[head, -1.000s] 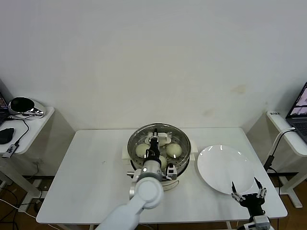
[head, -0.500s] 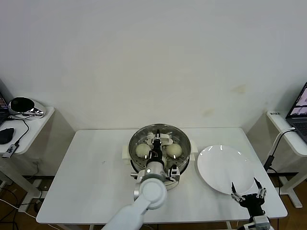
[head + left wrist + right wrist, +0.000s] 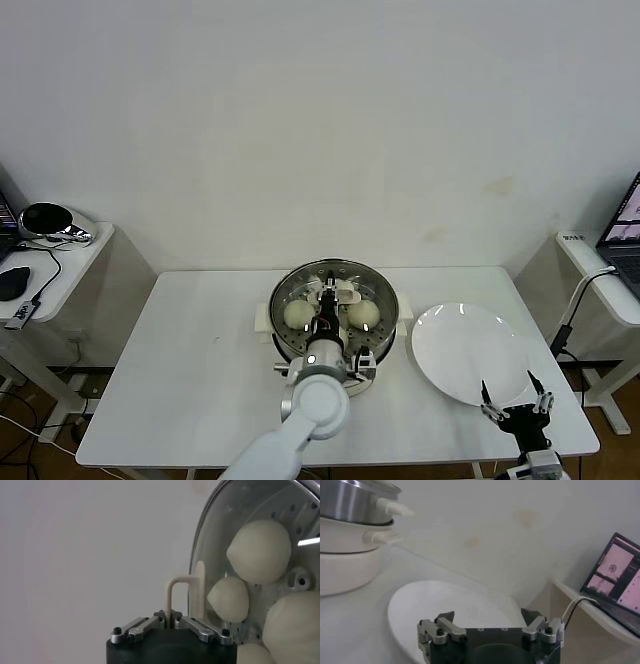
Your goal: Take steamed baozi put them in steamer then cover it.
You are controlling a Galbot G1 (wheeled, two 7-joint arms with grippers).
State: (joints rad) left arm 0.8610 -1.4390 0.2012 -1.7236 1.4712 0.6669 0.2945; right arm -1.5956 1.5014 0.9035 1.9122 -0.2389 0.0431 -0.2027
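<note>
The left arm reaches forward from the near edge of the white bench, its round white wrist housing hanging over the front of the steamer, and its left claw points forward over the pot's centre. That claw is starting to open on the cream-white bar handle of the cover, the clear glass lid that sits over the pot with its metal rim following the steel rim all the way round. In the left wrist view the two fingers meet at the foot of the handle, and through the glass the steamed baozi lie on the perforated tray; four pale rounded shapes show there, close together. From the head view only two of the buns are plain, one on each side of the arm, the others hidden beneath it. The steamer stands on its cream-white base in the middle of the bench. The right arm waits low at the near right corner, its right claw spread wide and holding nothing, poised at the near edge of the flat white plate, which lies just beside the steamer.
</note>
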